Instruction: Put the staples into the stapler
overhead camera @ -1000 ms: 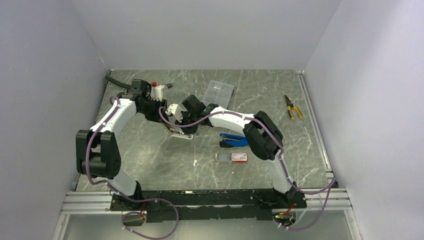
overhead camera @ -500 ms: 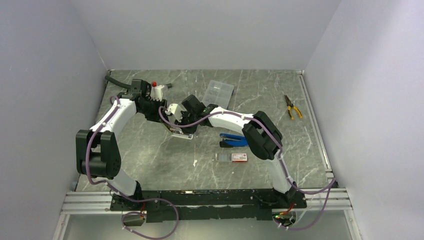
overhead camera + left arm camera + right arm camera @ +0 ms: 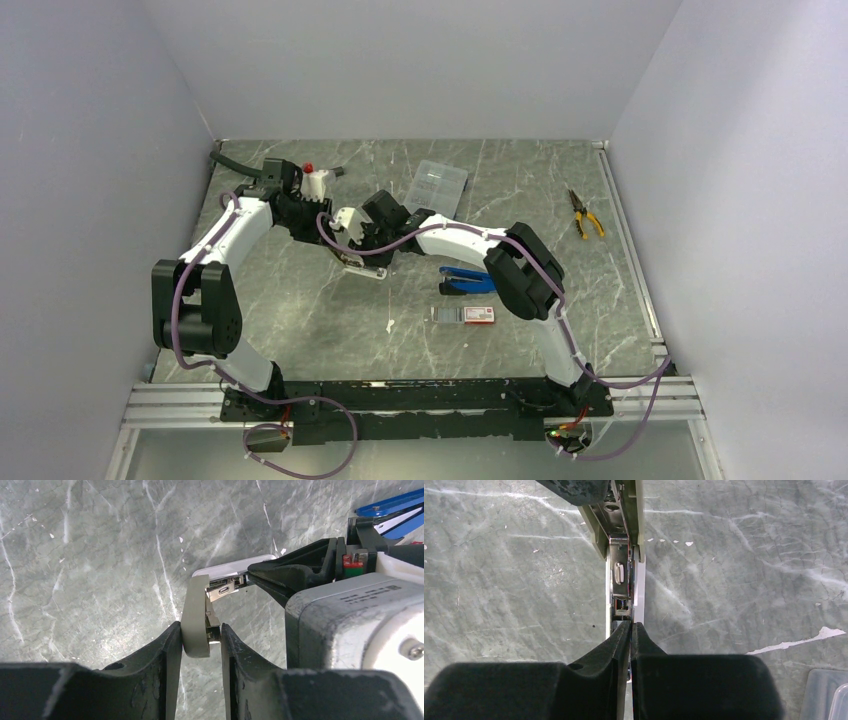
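My left tool (image 3: pixel 200 632) pinches the grey lid (image 3: pixel 196 605) of the opened stapler (image 3: pixel 362 268) at mid-worktop (image 3: pixel 300 320). My right tool (image 3: pixel 630 629) is pressed together at the end of its bare metal channel (image 3: pixel 620 575). The staples (image 3: pixel 452 314) lie in their box (image 3: pixel 482 314), well apart, so I judge the loading itself not yet begun.

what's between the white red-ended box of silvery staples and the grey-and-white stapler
Nothing visible: only bare marble table separates the white red-ended staple box from the grey-and-white stapler. The blue tool lies beside the box, off that line. Both the left gripper and right gripper are shut on the stapler, so neither is free.
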Motion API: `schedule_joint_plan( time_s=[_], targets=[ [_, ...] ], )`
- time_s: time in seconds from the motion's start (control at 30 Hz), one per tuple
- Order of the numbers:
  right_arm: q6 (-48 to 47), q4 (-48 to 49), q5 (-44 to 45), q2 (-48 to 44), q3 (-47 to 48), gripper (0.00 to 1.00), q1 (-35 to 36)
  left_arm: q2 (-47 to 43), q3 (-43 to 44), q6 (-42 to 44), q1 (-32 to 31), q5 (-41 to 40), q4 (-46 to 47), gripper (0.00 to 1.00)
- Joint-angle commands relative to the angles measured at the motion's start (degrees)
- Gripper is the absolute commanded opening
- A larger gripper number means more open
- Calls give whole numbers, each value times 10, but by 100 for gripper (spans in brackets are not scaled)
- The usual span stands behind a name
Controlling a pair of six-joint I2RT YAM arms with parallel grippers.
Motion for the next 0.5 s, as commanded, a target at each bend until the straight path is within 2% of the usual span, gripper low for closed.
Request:
schedule_joint_plan(
  time_s=[0.0,0.47],
  targets=[
    [7,12,-7,4,21,9,-1,-3,-4,4,1,21,10,34],
    [18,5,-10,11,45,6,-6,0,-4,5,1,23,10,30]
  ],
)
